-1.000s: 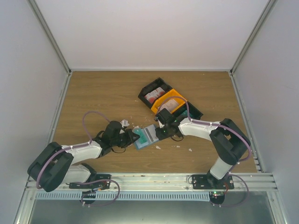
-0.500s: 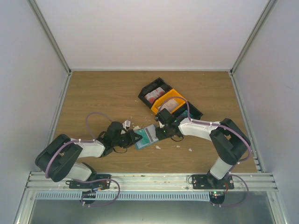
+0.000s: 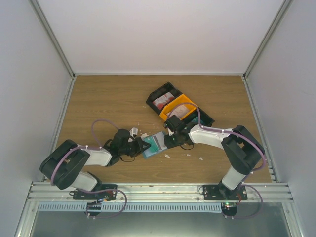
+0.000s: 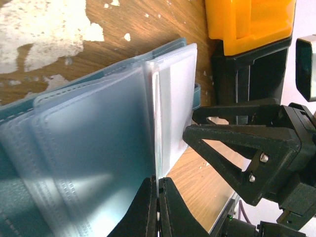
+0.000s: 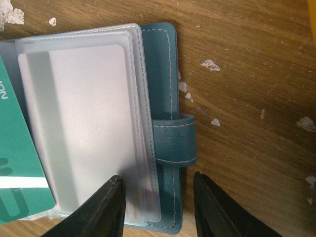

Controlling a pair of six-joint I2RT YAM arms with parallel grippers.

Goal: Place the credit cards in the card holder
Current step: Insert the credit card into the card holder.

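The blue card holder [image 3: 154,147] lies open on the wood, its clear sleeves fanned out [image 4: 74,148]. A pale whitish card [image 5: 84,128] sits inside a sleeve. A teal green card [image 5: 17,163] is held over the sleeves at the left. My left gripper [image 4: 158,180] is shut on that thin card seen edge-on, standing upright among the sleeves; its teal green colour shows in the right wrist view. It is at the holder's left edge in the top view [image 3: 141,145]. My right gripper [image 5: 159,180] is open, straddling the holder's strap edge [image 5: 173,138], and is empty [image 3: 170,139].
The black tray [image 3: 170,89] with an orange compartment [image 3: 173,104] holds more cards behind the right gripper; its orange part shows in the left wrist view [image 4: 247,24]. White scraps [image 3: 132,131] and flecks [image 5: 210,64] litter the wood. The right gripper's fingers [image 4: 232,143] are close to the left jaws.
My left arm has swung its elbow in and pushed its gripper a little right toward the holder. The right arm and the holder have hardly moved.
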